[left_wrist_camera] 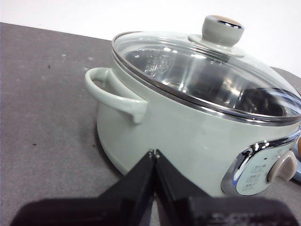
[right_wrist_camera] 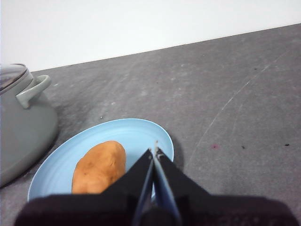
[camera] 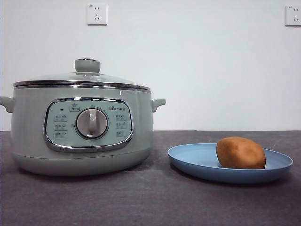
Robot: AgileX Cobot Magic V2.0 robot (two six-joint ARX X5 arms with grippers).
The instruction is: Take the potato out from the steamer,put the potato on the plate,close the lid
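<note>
The orange-brown potato (camera: pixel 241 153) lies on the light-blue plate (camera: pixel 193 157) at the right of the table; both also show in the right wrist view, potato (right_wrist_camera: pixel 99 167) on plate (right_wrist_camera: pixel 136 134). The sage-green steamer (camera: pixel 82 136) stands at the left with the glass lid (camera: pixel 82 77) seated on its rim, knob up. The left wrist view shows the lid (left_wrist_camera: pixel 207 75) closed on the steamer (left_wrist_camera: pixel 169 132). My left gripper (left_wrist_camera: pixel 154 153) is shut and empty, beside the steamer's side handle. My right gripper (right_wrist_camera: pixel 155 149) is shut and empty, above the plate's edge.
The dark grey table (camera: pixel 150 202) runs to a white wall with two sockets (camera: pixel 97 14). The steamer's side handle (left_wrist_camera: pixel 115 94) sticks out near my left gripper. Neither arm shows in the front view.
</note>
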